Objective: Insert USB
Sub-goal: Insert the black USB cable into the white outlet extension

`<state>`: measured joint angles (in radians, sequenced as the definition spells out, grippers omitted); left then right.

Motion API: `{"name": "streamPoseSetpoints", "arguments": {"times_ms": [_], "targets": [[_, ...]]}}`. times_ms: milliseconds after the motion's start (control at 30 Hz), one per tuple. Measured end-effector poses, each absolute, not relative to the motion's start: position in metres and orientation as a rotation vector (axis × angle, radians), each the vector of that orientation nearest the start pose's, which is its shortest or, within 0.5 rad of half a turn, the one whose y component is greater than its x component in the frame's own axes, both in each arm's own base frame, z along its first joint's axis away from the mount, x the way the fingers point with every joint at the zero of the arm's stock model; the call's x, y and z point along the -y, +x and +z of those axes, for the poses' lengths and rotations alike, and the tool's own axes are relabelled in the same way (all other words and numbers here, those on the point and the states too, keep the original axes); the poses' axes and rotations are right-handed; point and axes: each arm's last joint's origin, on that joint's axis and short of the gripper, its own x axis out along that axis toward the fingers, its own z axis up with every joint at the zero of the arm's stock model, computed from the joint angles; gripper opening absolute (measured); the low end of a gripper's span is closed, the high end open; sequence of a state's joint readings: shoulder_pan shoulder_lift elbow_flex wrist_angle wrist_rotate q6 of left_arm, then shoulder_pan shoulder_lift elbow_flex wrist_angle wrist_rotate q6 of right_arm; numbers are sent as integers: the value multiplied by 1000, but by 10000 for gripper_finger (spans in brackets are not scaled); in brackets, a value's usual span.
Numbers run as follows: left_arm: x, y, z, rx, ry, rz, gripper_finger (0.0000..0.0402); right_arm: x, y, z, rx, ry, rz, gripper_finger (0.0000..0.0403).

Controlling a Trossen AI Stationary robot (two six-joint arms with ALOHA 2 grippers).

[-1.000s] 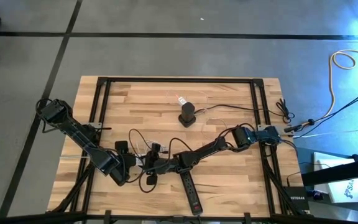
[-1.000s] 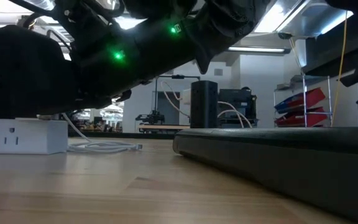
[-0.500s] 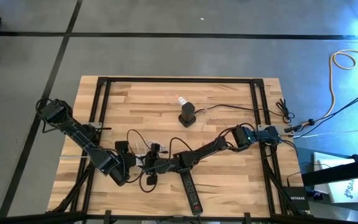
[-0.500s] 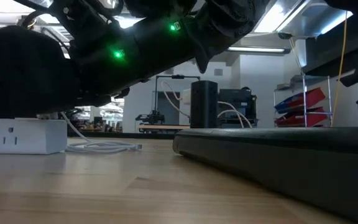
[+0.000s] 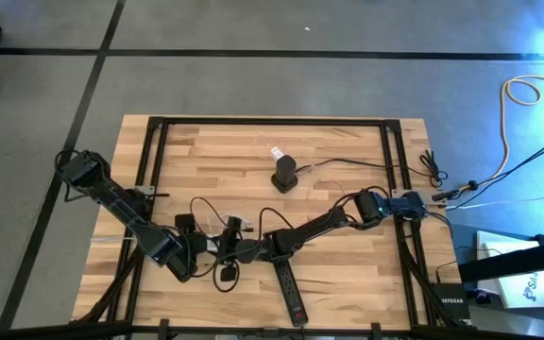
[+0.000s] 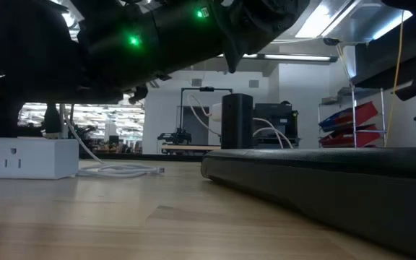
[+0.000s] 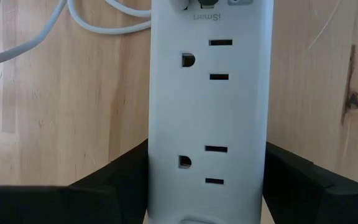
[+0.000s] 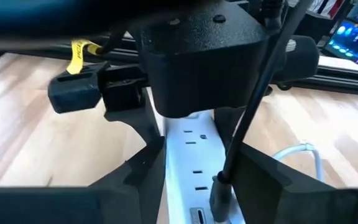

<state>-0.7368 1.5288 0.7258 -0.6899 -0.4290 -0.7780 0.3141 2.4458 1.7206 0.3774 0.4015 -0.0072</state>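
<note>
**Both arms low, grippers meeting at front centre**

Left arm runs diagonally from its base at the table's left edge down toward the front middle, wrist low over the wood. Left gripper (image 5: 203, 247) has its two dark fingers (image 7: 114, 177) spread, one on each side of a white body, clamping it. Right arm reaches in from the right edge, elbow bent, forearm low. Right gripper (image 5: 237, 250) sits just beside the left one, fingers (image 8: 253, 171) apart.

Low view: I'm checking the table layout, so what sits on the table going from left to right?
White power strip → coiled white cable → black upright box, farther back → long black power strip.
</note>
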Motion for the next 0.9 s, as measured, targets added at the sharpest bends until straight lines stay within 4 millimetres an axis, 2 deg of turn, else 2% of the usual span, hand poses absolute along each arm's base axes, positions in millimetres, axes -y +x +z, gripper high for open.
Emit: {"name": "streamPoseSetpoints", "arguments": {"times_ms": [267, 567, 733, 800, 900], "targets": [[145, 178, 139, -1210, 150, 237, 235, -153, 509, 127, -376, -162, -109, 72], [145, 178, 139, -1214, 147, 235, 235, -151, 505, 123, -459, -190, -118, 50], [146, 178, 139, -1217, 146, 232, 235, -152, 506, 126, -432, -200, -112, 10], [146, 178, 139, -1216, 145, 232, 235, -152, 506, 126, -432, -200, -111, 9], [146, 178, 139, -1217, 143, 231, 235, -152, 506, 128, -422, -190, -113, 32]]}}
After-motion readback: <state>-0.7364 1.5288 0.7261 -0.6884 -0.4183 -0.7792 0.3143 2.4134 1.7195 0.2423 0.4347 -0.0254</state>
